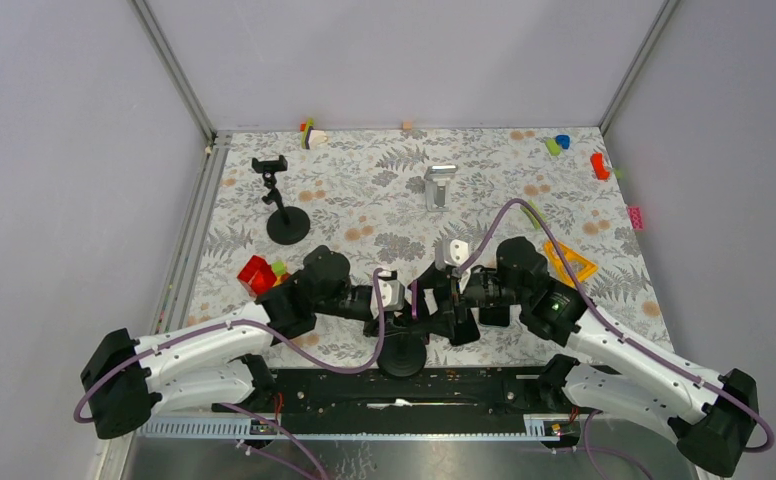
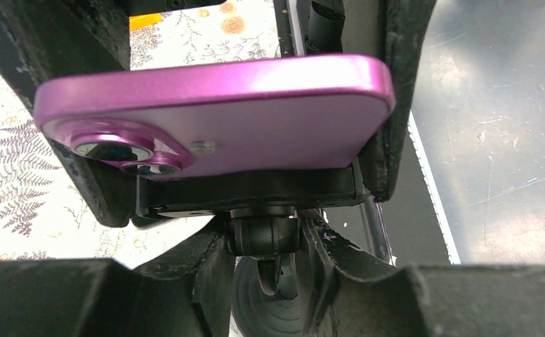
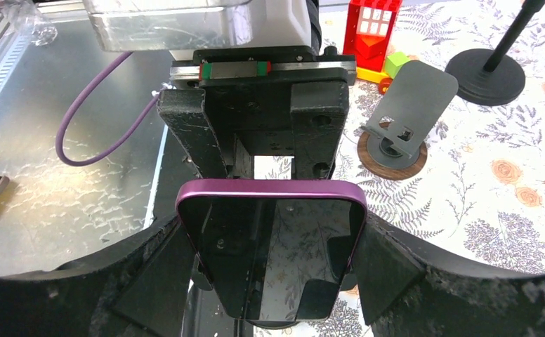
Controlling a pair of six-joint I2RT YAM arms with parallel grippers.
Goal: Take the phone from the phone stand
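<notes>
A magenta phone [image 2: 213, 116] sits upright in the black clamp [image 2: 255, 193] of a phone stand, camera lenses at the left in the left wrist view. My left gripper [image 2: 266, 239] is shut on the stand's ball joint just under the clamp, one finger on each side of it. The stand's round black base [image 1: 401, 358] lies at the table's near edge. In the right wrist view the phone's dark screen [image 3: 273, 253] faces the camera. My right gripper [image 3: 273, 263] is shut on the phone, its fingers [image 3: 389, 263] pressing the two long edges.
A black stand with a round base [image 1: 287, 222] is at the back left and a silver stand [image 1: 439, 183] at the back middle. A grey plate stand on a wooden disc [image 3: 403, 116] and red blocks [image 1: 256, 272] lie near the left arm. Small toys dot the far edge.
</notes>
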